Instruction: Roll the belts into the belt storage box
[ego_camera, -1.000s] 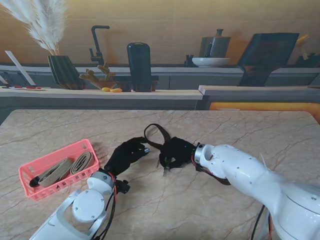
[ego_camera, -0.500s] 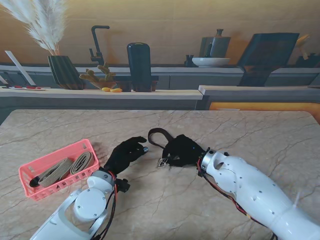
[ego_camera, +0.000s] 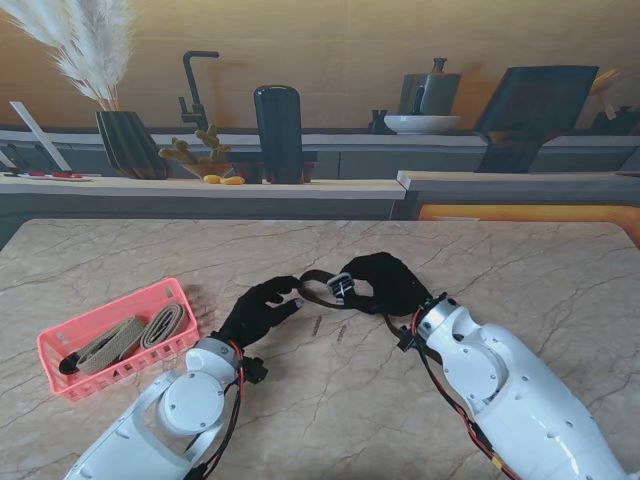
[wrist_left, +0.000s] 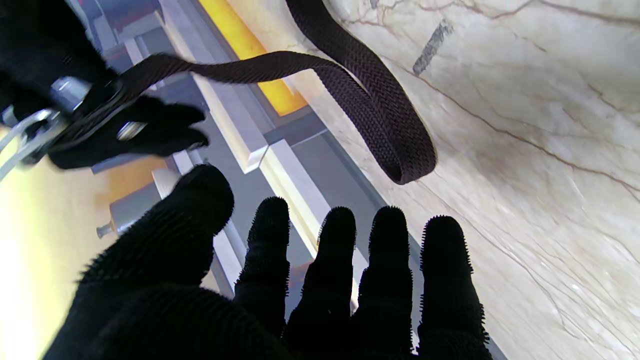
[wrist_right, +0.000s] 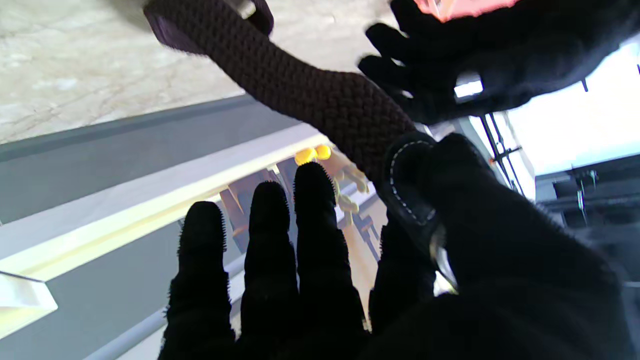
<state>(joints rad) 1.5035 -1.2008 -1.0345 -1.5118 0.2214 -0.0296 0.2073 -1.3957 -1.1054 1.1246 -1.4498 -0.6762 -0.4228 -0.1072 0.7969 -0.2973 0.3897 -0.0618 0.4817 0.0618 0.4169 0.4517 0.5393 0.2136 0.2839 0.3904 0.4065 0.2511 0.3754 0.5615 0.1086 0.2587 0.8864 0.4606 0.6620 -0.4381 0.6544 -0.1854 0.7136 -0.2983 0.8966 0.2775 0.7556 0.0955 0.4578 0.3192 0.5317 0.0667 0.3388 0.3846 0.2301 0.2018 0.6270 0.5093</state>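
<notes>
Belt hangs above mid-table, buckle end pinched in our right hand; our left hand is spread just beside it. Pink box, far left, holds tan belts.

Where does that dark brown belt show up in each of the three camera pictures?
Stand view: dark belt looped between the two hands at table centre, held by the right hand.
Left wrist view: the belt hangs beyond the open left hand.
Right wrist view: it runs from the thumb outward.
Shared landmark: marble table.
</notes>
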